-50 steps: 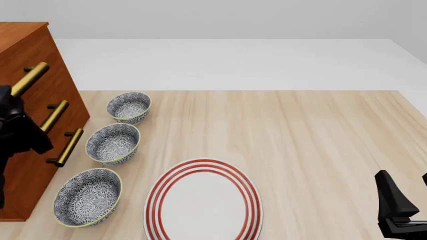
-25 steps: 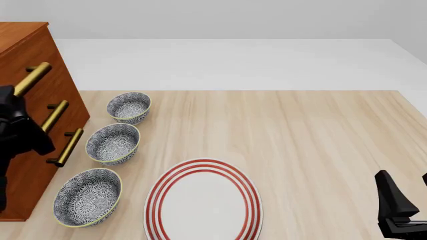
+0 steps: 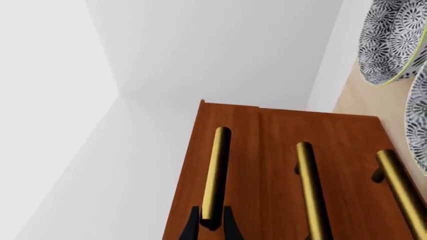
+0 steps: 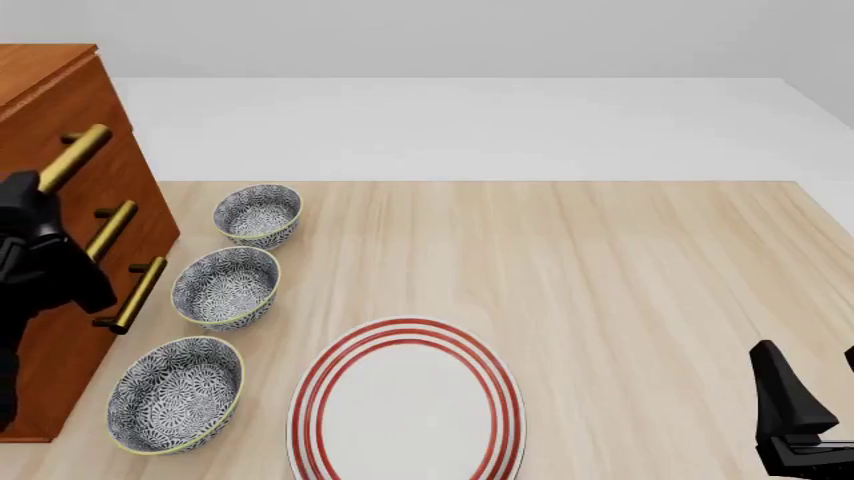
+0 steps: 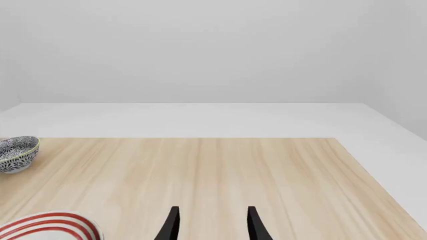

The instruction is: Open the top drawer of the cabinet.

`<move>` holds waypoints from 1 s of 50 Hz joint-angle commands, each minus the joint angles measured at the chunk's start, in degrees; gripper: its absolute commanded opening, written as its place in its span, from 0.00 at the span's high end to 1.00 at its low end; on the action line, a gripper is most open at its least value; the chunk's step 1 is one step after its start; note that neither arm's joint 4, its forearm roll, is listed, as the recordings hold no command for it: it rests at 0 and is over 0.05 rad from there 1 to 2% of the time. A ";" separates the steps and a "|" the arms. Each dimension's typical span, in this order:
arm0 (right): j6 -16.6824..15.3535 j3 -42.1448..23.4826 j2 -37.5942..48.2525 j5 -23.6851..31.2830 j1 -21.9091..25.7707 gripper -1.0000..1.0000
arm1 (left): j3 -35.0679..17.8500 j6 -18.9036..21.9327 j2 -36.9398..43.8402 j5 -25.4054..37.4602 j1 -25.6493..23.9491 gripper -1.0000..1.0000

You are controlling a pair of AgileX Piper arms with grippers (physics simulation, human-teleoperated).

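Observation:
The cabinet (image 4: 38,75) stands at the table's left edge, reddish-brown wood with three brass bar handles on its front. The top drawer (image 4: 110,125) carries the uppermost handle (image 4: 75,157). My left gripper (image 4: 32,196) is shut on the near end of that handle. In the left wrist view both black fingertips (image 3: 193,228) press on the top handle (image 3: 216,170), with the cabinet (image 3: 280,130) front filling only the lower middle and right of the frame. My right gripper (image 4: 809,388) hovers low over the table's near right corner. Its fingers (image 5: 172,223) stand apart and hold nothing.
Three patterned bowls (image 4: 258,212), (image 4: 227,285), (image 4: 176,392) line up just right of the cabinet's front. A white plate with red rings (image 4: 407,405) lies at the near centre. The two lower handles (image 4: 112,231), (image 4: 138,294) stick out toward the bowls.
The top handle and my left gripper have shifted a little to the right, away from the cabinet body, so the top drawer has slid out slightly. The right arm has not moved.

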 commanded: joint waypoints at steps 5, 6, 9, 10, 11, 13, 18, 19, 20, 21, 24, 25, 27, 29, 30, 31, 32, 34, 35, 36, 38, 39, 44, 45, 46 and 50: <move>0.00 0.00 -0.01 0.00 0.00 0.00 | 2.05 1.11 0.09 3.78 -1.17 1.00; 0.00 0.00 -0.01 0.00 0.00 0.00 | 1.79 1.14 -0.07 4.25 -1.22 1.00; 0.00 0.00 0.00 0.00 0.01 0.00 | 1.68 1.29 -0.01 4.25 -1.31 1.00; 0.00 0.00 0.00 0.00 0.01 0.00 | 1.75 1.30 -0.04 4.52 -1.39 1.00; 0.01 0.00 0.00 0.00 0.00 0.00 | 1.86 1.35 -0.07 4.53 -1.49 1.00; -0.01 0.00 -0.01 0.00 0.00 0.00 | 1.64 1.34 -0.24 4.82 -1.57 1.00; 0.01 0.00 0.00 0.00 0.00 0.00 | 1.95 1.21 -0.50 5.33 -2.43 1.00; -0.01 0.00 0.01 0.00 0.00 0.00 | 1.95 1.30 -0.35 5.13 -2.46 1.00; 0.00 0.00 -0.01 0.00 0.00 0.00 | 1.82 1.22 -0.43 5.22 -2.47 1.00; 0.00 0.00 0.00 0.00 0.01 0.00 | 1.87 1.24 -0.50 5.36 -2.52 1.00; -0.01 0.00 0.01 0.00 0.00 0.00 | 1.38 0.52 -1.11 6.15 -2.75 1.00; -0.01 0.00 0.01 0.00 0.00 0.00 | 1.38 0.52 -1.11 6.14 -2.75 1.00; 0.01 0.00 -0.01 0.00 0.00 0.00 | 1.56 0.75 -0.75 5.76 -2.72 1.00; -0.01 0.00 0.00 0.00 -0.01 0.00 | 1.37 0.79 -0.64 5.86 -2.74 1.00; 0.01 0.00 0.01 0.00 -0.01 0.00 | 1.40 0.88 -0.60 5.86 -2.79 1.00; -0.01 0.00 -0.01 0.00 0.00 0.00 | 1.36 0.73 -0.87 6.28 -2.99 1.00; 0.00 0.00 -0.01 0.00 -0.01 0.00 | 1.44 0.92 -0.87 6.34 -3.14 1.00; 0.01 0.00 0.00 0.00 -0.01 0.00 | 1.08 0.82 -1.26 7.09 -3.32 1.00; 0.01 0.00 0.00 0.00 0.00 0.00 | 1.14 1.02 -1.19 7.07 -3.35 1.00; 0.01 0.00 0.00 0.00 0.00 0.00 | 1.14 1.13 -1.06 7.03 -3.38 1.00; 0.01 0.00 -0.01 0.00 0.00 0.00 | 1.05 1.03 -1.06 7.33 -3.62 1.00; -0.01 0.00 0.00 0.00 -0.01 0.00 | 1.08 1.18 -0.87 7.13 -3.69 1.00; 0.00 0.00 0.00 0.00 -0.01 0.00 | 0.98 1.37 -0.78 7.80 -4.16 1.00; 0.00 0.00 0.00 0.00 0.00 0.00 | 1.04 1.39 -0.78 7.77 -4.30 1.00; -0.01 0.00 0.00 0.00 0.01 0.00 | 1.05 1.38 -0.90 8.02 -4.57 1.00; 0.01 0.00 0.01 0.00 0.01 0.00 | 1.00 1.52 -1.00 8.47 -4.85 1.00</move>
